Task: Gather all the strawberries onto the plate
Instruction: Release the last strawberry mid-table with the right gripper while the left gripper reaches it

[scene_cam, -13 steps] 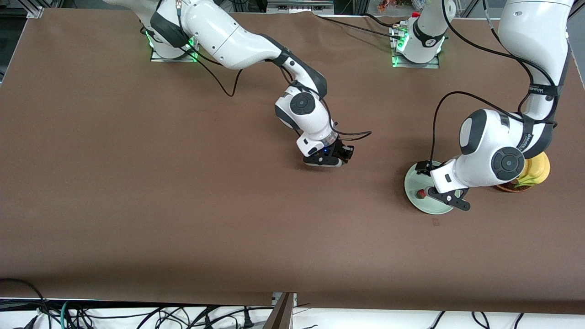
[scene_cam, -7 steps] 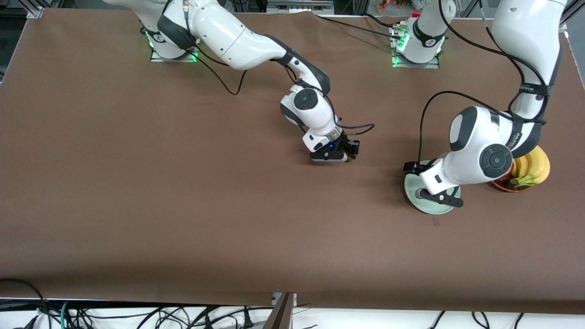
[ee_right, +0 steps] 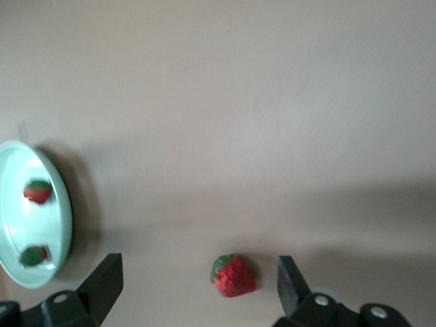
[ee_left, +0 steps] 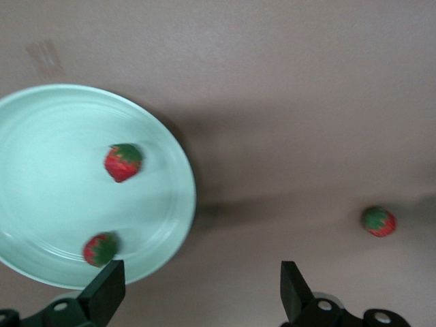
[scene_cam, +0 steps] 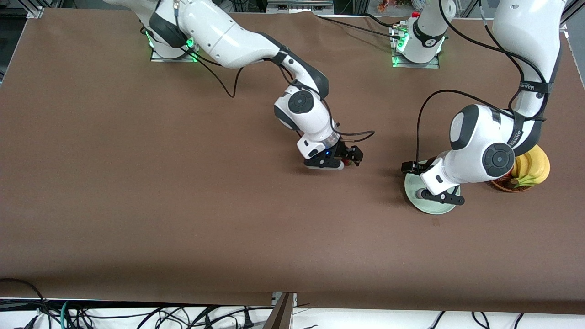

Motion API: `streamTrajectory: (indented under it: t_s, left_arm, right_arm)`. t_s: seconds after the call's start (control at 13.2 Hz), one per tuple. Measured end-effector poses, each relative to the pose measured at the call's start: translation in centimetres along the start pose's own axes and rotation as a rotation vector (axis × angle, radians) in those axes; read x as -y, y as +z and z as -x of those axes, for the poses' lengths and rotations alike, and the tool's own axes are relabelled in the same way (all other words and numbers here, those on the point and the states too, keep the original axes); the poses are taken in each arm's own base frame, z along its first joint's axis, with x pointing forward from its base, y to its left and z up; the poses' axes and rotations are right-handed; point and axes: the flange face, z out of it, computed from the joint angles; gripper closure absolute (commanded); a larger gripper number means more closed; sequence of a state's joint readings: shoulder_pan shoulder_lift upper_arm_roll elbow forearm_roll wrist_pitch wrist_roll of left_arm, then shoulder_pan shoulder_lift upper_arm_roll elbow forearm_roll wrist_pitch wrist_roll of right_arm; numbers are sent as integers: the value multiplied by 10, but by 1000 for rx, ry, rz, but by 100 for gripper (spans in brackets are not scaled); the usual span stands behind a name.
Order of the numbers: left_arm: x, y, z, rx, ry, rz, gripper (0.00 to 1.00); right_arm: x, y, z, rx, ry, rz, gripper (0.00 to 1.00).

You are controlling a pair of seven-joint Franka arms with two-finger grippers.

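Note:
The pale mint-green plate [scene_cam: 434,209] lies toward the left arm's end of the table. It holds two strawberries [ee_left: 122,162] [ee_left: 101,248], which also show in the right wrist view [ee_right: 37,191] [ee_right: 33,256]. My left gripper [scene_cam: 434,196] [ee_left: 197,296] is open and empty, high above the plate's edge. The third strawberry [ee_right: 234,275] [scene_cam: 348,161] lies on the table near the middle, and it also shows in the left wrist view [ee_left: 379,221]. My right gripper [scene_cam: 337,161] [ee_right: 196,286] is open and well above it. The berry lies on the table well below the jaws, closer to one finger, untouched.
A brown wicker basket [scene_cam: 505,186] with yellow bananas [scene_cam: 532,169] stands beside the plate, at the left arm's end, partly hidden by the left arm. The brown table [scene_cam: 183,205] stretches wide toward the right arm's end and toward the front camera.
My right gripper has shifted a little toward the left arm's end and is now well above the third strawberry. My left gripper has drifted over the plate toward the right arm's end, hiding the berries in the front view.

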State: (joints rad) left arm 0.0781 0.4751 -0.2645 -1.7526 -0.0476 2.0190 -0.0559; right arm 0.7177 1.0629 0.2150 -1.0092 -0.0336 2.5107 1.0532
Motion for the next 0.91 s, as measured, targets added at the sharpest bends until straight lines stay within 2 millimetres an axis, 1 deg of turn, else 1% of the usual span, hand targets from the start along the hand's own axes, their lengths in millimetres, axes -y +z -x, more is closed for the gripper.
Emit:
streamTrajectory:
  t_s: [0.08, 0.15, 0.23, 0.38, 0.46, 0.61, 0.76, 0.91]
  left_arm:
    - [-6, 1, 1, 4, -41, 13, 0]
    - [-14, 4, 2, 8, -88, 16, 0]
    - [-27, 7, 3, 12, -147, 14, 0]
    - [-63, 17, 6, 7, -277, 6, 0]
    - [-83, 25, 8, -5, -332, 5, 0]
    - [-115, 52, 15, -49, -410, 16, 0]
    - [-134, 81, 25, -82, -480, 30, 0]
    - [-158, 102, 38, -87, -545, 32, 0]
  right_arm:
    - [-4, -21, -24, -3, -17, 27, 0]
    - [-13, -41, -50, -8, -39, 53, 0]
    - [-27, -59, -76, -13, -61, 78, 0]
    - [-64, -91, -124, -8, -102, 136, 0]
    - [-82, -103, -141, 6, -119, 169, 0]
    - [-113, -126, -167, 45, -146, 235, 0]
    - [-146, -152, -191, 77, -185, 290, 0]
    - [-186, -182, -219, 85, -226, 324, 0]
